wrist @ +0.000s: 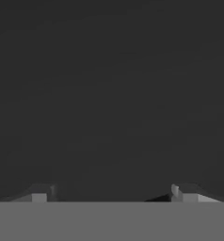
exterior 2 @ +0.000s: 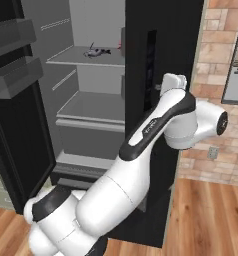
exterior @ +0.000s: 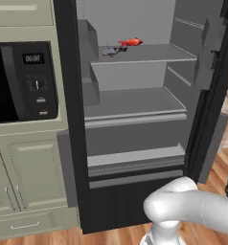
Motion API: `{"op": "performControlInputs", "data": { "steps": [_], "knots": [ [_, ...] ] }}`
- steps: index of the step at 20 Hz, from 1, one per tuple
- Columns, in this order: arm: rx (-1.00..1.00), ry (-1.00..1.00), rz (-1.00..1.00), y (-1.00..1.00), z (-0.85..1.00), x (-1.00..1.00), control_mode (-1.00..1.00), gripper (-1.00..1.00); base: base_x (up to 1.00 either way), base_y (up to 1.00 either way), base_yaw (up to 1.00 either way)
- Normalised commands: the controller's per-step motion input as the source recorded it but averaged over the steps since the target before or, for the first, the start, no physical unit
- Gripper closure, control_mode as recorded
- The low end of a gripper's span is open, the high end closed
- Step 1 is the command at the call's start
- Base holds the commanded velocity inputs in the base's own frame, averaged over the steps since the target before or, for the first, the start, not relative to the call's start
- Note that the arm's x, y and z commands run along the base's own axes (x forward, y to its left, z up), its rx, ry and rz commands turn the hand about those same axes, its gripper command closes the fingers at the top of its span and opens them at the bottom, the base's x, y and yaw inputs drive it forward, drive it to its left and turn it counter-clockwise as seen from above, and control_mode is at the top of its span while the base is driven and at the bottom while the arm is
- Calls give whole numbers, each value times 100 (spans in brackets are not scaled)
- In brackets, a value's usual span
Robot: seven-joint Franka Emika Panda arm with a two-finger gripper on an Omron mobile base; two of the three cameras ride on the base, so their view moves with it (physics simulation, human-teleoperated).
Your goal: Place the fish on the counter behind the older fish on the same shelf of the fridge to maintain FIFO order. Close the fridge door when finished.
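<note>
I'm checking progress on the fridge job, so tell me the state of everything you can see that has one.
fridge: open, inside exposed.
fridge door: swung open, not yet closed.
orange fish: lying on the top shelf, behind the grey fish.
grey fish: lying on the same shelf, nearer the front.
gripper: open, holding nothing, facing a dark surface.
microwave: door shut.
lower cabinets: shut.
</note>
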Motion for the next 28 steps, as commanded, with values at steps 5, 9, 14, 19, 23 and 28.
{"op": "performControlInputs", "data": {
  "steps": [5,9,14,19,23,28],
  "knots": [
    [-14,2,-16,100,13,52,-100,-100,0,0,0],
    [-14,1,-23,89,8,71,-100,-100,0,0,0],
    [-15,0,-28,66,0,64,-100,-100,0,0,0],
    [-12,3,-32,34,0,66,-100,-100,0,0,0],
    [-8,8,-32,6,11,68,-100,-100,0,0,0],
    [-1,11,-22,-1,20,55,-100,-100,0,0,0]
  ]
}}
